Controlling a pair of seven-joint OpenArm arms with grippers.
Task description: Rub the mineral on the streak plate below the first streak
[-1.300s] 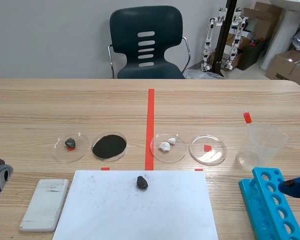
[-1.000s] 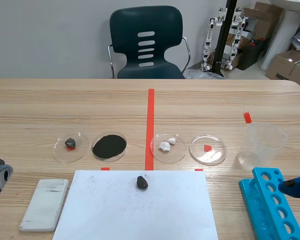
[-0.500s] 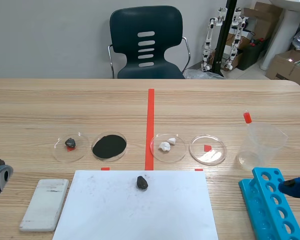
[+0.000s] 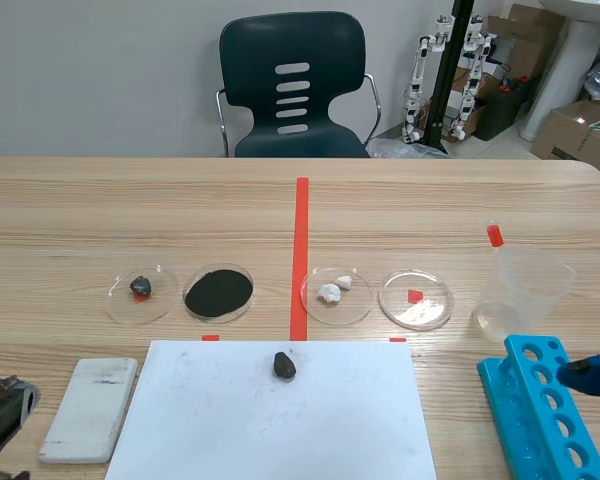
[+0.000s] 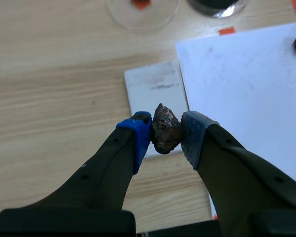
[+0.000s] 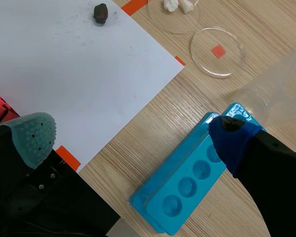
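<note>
Two grippers are in sight. The left gripper (image 5: 166, 134) is clamped on one brownish, rough mineral (image 5: 166, 127), pinched between the blue pad and the grey pad with the fingers only narrowly apart. From its wrist camera the lump shows against the near end of the single white streak plate (image 5: 155, 94). From across the table the gripper (image 4: 0, 415) sits low, just left of the plate (image 4: 90, 408). Whether stone and plate touch, I cannot tell. The plate carries one faint grey streak (image 5: 160, 86) toward its far end.

Just right of the plate lies one white paper sheet (image 4: 270, 425) with one dark rock (image 4: 284, 365) near its far edge.

Beyond the sheet stand four clear petri dishes in a row. The first dish (image 4: 158, 305) holds one dark stone, the second dish (image 4: 219, 292) holds black powder, the third dish (image 4: 352, 305) holds two white pieces, and the fourth dish (image 4: 430, 310) sits over a red square mark.

The right gripper (image 6: 130, 139) is spread wide and holds nothing. It hangs over the sheet's corner and one blue tube rack (image 6: 187, 185). One clear beaker (image 4: 520, 290) stands just beyond the rack, with a red tape mark behind it. One dark chair (image 4: 293, 85) faces the table's far side.
</note>
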